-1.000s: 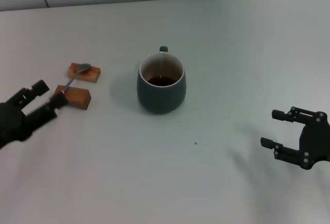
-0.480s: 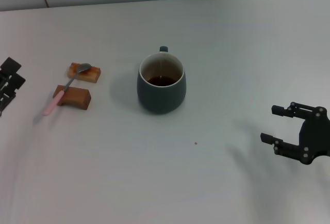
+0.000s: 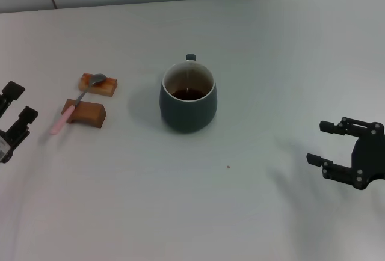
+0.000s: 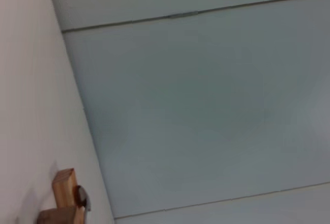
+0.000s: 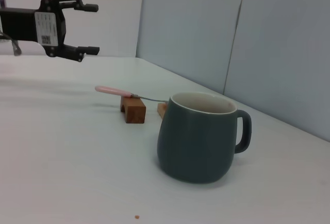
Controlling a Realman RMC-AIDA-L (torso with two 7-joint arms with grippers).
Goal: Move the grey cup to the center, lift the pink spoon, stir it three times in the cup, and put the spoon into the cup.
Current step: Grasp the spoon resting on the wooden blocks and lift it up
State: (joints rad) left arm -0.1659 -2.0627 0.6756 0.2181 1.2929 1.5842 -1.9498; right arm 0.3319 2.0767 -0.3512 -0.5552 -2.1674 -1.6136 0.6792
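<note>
Where two blocks (image 3: 90, 98) sit, one pink spoon (image 3: 71, 107) rests.

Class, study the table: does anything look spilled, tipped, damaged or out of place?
Nothing stands out. The grey cup stands upright with dark liquid inside and no spill around it. The pink spoon lies bridged across two wooden blocks, its handle jutting past the nearer one. Only a tiny speck marks the table.
</note>
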